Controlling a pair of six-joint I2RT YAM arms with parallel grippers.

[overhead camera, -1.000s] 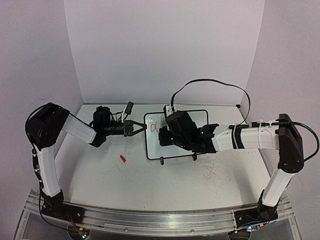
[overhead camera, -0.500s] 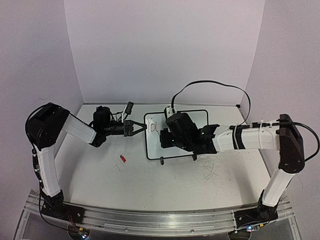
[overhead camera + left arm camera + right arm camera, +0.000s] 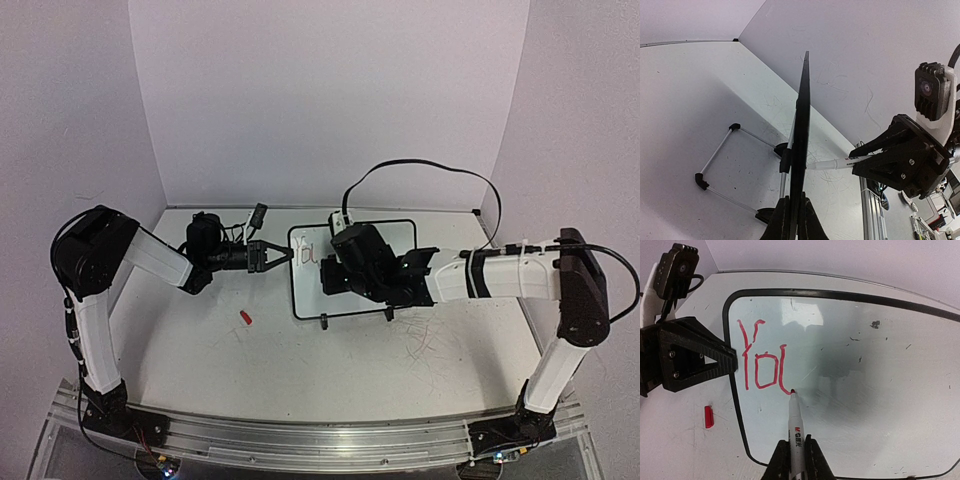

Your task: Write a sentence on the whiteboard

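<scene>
Nearest you, a small red cap (image 3: 245, 317) lay alone on the tabletop (image 3: 330, 380), left of the whiteboard (image 3: 400, 235) and apart from it. The whiteboard sat around the middle of the table, its 2 black feet (image 3: 325, 322) along its near edge. In the left wrist view it showed edge-on (image 3: 802, 140), with a wire stand (image 3: 715, 165) on one side.

Your right gripper (image 3: 330, 272) reached in from the right over the board. Its fingers (image 3: 780, 462) were pinched on a white marker (image 3: 796, 430). The marker's red tip touched the board surface (image 3: 880, 405), right at the foot of the last stroke.

The sentence (image 3: 760, 362) stood in the board's far left corner, only begun. You could read a red "Y", an "o" and 1 open stroke beside them. From above the writing (image 3: 307, 252) was small but readable.

Your left gripper (image 3: 280, 255) came in from the left. Its fingers (image 3: 782, 220) were pressed together on the whiteboard's left edge, level with the writing, and in the right wrist view its tips (image 3: 730, 362) met the frame just left of the "Y".

Farthest off, a black cable (image 3: 420, 165) looped up from the right arm against the back wall.
</scene>
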